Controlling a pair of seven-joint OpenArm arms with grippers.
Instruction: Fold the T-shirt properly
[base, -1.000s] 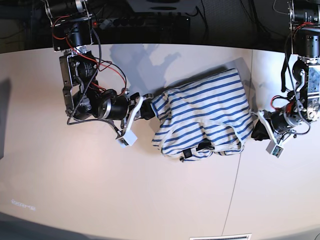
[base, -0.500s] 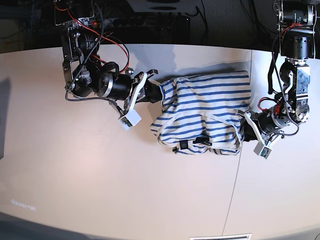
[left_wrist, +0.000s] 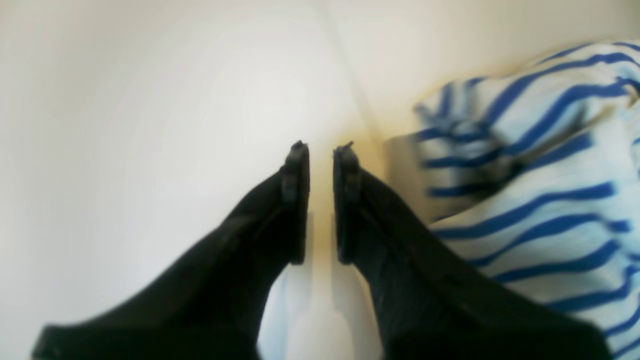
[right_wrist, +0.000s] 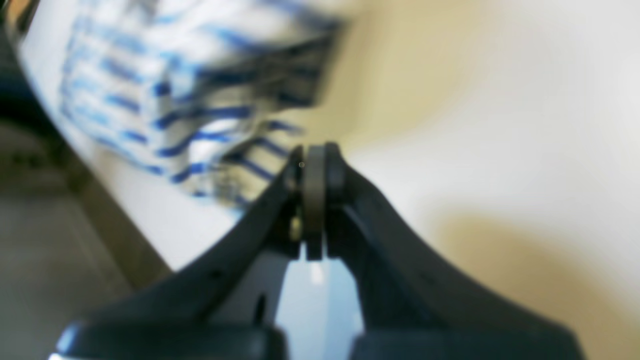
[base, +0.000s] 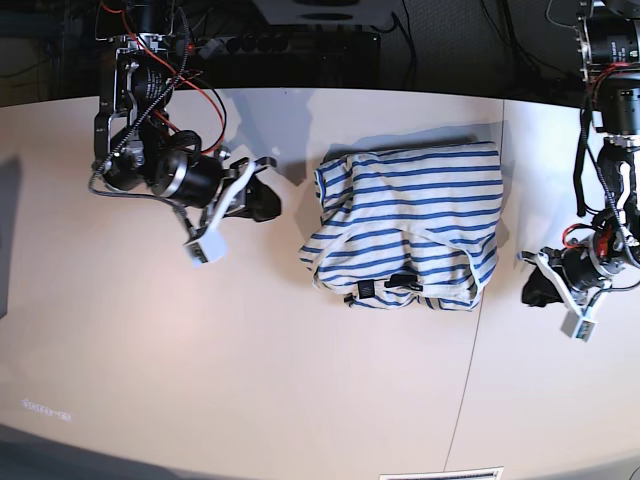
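1. Shirt position: the T-shirt (base: 410, 228) lies on the desk (base: 250, 380) as a compact, roughly rectangular bundle, a little toward the far edge and between the two arms. A seam in the desk runs beneath its edge on the left arm's side.

2. Fold quality: the far and side edges look fairly straight, but the near edge is rumpled, with a rounded lip of cloth and small dark bits, probably the neck label, showing there. The corner nearest the right arm is bunched, not flat.

3. Left hand (left_wrist: 320, 150): the wrist view shows the two black fingers standing slightly apart with only bare desk between them. It grips nothing, and the striped cloth lies just beside it, not touching.

4. Right hand (right_wrist: 314, 155): the fingers are pressed fully together and empty. The shirt is blurred in this view, off to one side and apart from the fingertips. In the base view this hand (base: 262, 200) sits well clear of the bundle.

5. Progress, as a judgement: the main folds look done and both hands are free of the cloth, so the task seems at or near its end. What may be left is flattening the near edge and tucking the bunched corner.
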